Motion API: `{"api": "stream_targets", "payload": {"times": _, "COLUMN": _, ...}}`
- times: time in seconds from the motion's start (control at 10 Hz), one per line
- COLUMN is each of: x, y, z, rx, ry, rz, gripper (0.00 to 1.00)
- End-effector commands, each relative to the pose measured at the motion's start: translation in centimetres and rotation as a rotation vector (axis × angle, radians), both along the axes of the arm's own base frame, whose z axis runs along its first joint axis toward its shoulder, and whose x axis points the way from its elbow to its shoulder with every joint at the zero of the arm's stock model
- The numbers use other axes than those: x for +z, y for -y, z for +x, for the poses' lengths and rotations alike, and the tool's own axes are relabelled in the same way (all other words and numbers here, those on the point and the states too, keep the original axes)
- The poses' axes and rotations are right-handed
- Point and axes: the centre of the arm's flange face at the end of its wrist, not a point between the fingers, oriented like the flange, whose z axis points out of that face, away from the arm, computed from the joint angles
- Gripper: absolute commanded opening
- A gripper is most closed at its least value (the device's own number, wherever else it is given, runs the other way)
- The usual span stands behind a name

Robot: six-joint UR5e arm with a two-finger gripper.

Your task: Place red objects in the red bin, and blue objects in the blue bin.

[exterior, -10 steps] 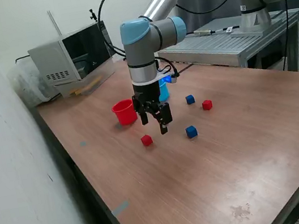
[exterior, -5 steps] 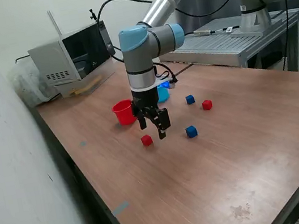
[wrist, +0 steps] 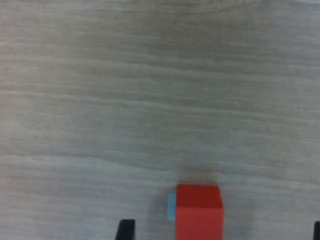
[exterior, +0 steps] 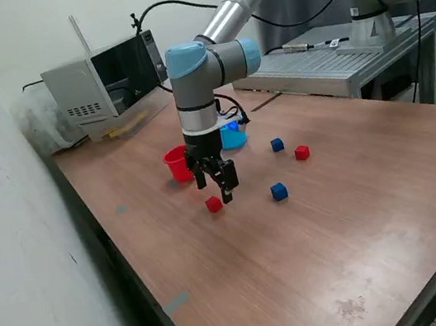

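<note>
The gripper [exterior: 216, 190] hangs over the wooden table [exterior: 336, 218] with its fingers pointing down and spread apart, holding nothing. The near red cube [exterior: 214, 204] sits on the table just below and slightly nearer the camera than the fingertips, not yet between them. In the wrist view this cube [wrist: 199, 210] shows close in, between the two dark finger tips [wrist: 126, 230] at the frame's edge, though nearer one of them than the other; a thin light-blue sliver shows against one side of it, too blurred to identify.

That offset is what the coming move turns on, in my judgement: the claw probably needs a small shift toward the near side before it drops, so the cube ends centred between the jaws. Being a cube, it has no long axis to line up with; only its faces matter.

The red cup [exterior: 176, 164] stands just behind the gripper, on the exterior view's left, with the blue cup [exterior: 233, 135] partly hidden behind the arm. The near blue cube [exterior: 279, 192], the far blue cube [exterior: 277, 145] and the second red cube [exterior: 302, 152] lie loose to the exterior view's right
</note>
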Motion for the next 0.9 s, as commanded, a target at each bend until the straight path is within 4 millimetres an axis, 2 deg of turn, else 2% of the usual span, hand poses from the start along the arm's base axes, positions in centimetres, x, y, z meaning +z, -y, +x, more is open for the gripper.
{"api": "stream_targets", "payload": {"times": 0.0, "x": -0.93, "y": -0.18, "z": -0.05, "rx": -0.002, "ry": 0.014, "rz": 0.0, "gripper": 1.0}}
{"api": "stream_targets", "payload": {"times": 0.5, "x": -1.81, "y": 0.33, "z": 0.24, "rx": 0.004, "ry": 0.023, "rz": 0.0, "gripper": 1.0}}
{"api": "stream_targets", "payload": {"times": 0.8, "x": -1.59, "y": 0.35, "z": 0.06, "rx": 0.004, "ry": 0.017, "rz": -0.002, "gripper": 1.0}}
